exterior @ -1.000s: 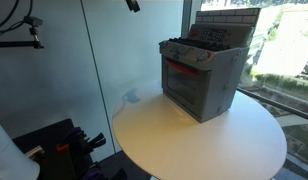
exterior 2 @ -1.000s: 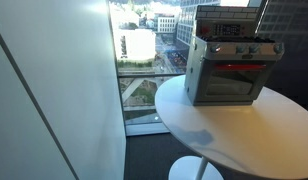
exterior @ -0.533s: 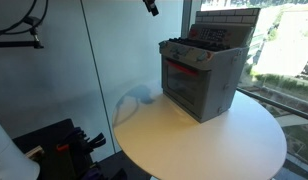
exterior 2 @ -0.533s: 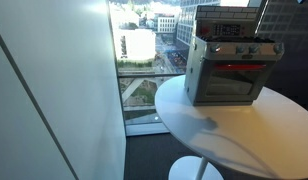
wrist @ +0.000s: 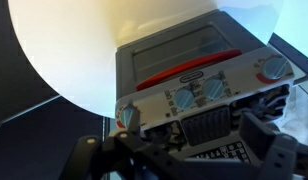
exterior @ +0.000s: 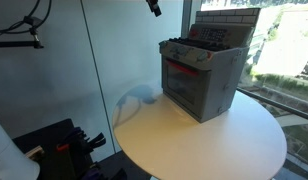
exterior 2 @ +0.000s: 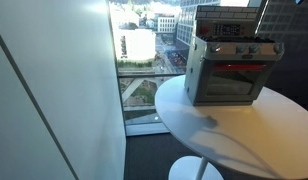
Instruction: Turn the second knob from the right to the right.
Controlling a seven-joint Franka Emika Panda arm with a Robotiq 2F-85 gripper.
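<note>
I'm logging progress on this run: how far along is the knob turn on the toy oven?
Done: nothing visible yet; no knob is touched. In hand: the approach. The gripper hangs high above the table, apart from the toy oven, jaws open in the wrist view, which looks down on the four knobs. Left: descend, grip the second knob from the right, turn it right.

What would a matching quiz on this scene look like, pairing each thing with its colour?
Things:
1. toy stove body
2. table top
3. oven door handle
4. two middle knobs

Colours:
A. red
B. white
C. blue
D. grey

Pairs: 1-D, 2-B, 3-A, 4-C
</note>
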